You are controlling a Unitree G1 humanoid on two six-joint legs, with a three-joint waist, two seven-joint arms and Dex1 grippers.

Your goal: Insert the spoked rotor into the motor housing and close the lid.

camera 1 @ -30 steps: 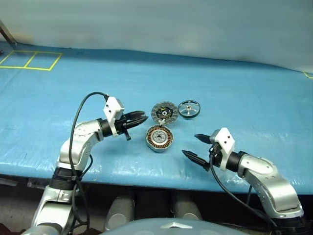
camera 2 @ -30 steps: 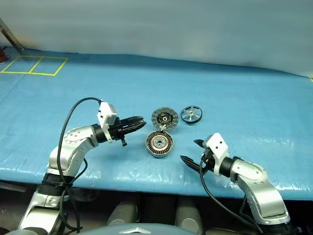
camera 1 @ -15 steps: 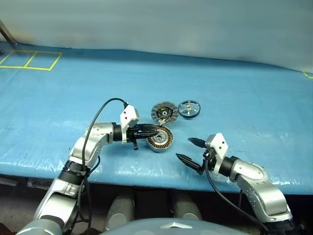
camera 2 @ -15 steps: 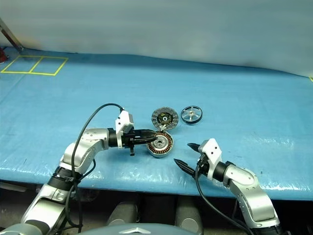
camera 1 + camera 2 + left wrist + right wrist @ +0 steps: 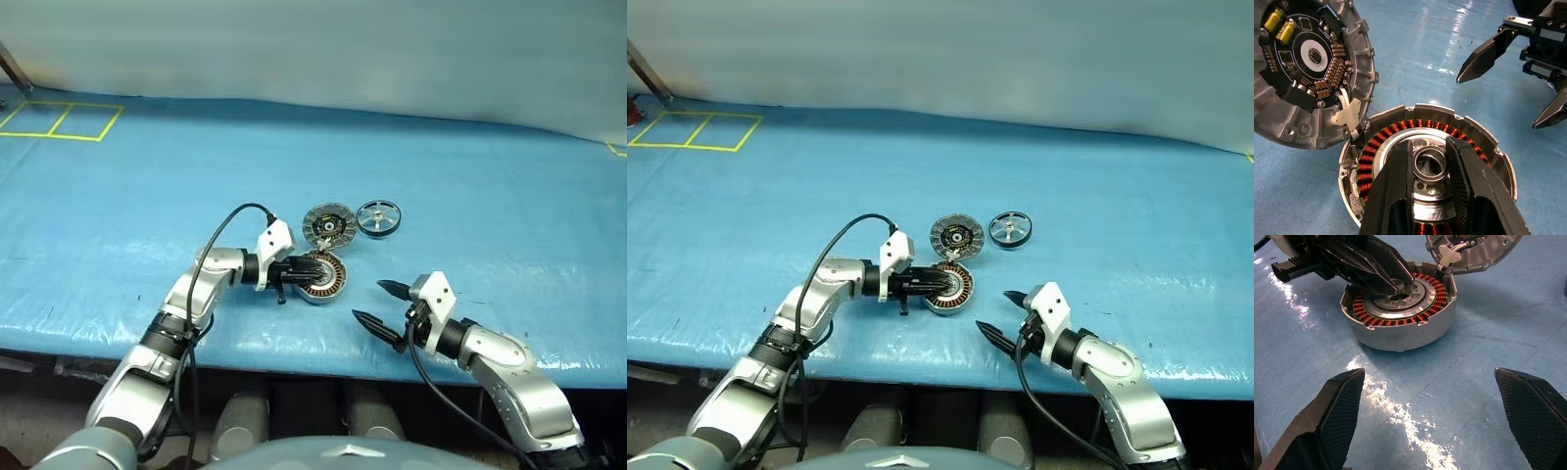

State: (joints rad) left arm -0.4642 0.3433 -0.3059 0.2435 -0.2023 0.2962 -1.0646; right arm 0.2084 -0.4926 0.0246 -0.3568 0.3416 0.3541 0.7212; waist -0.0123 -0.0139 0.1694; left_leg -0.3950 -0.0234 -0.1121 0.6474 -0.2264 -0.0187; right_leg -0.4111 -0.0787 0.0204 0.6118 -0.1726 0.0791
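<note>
Where left gripper reaches: motor housing (hub)

I saw a blue plastic sheet covering the whole work surface, wrinkled and glossy where the light caught it. At its far left corner, yellow tape marked out two adjoining rectangles. Another scrap of yellow tape showed at the right edge. Behind the surface stood a plain pale wall. A thin dark rod leaned in at the far left.
</note>
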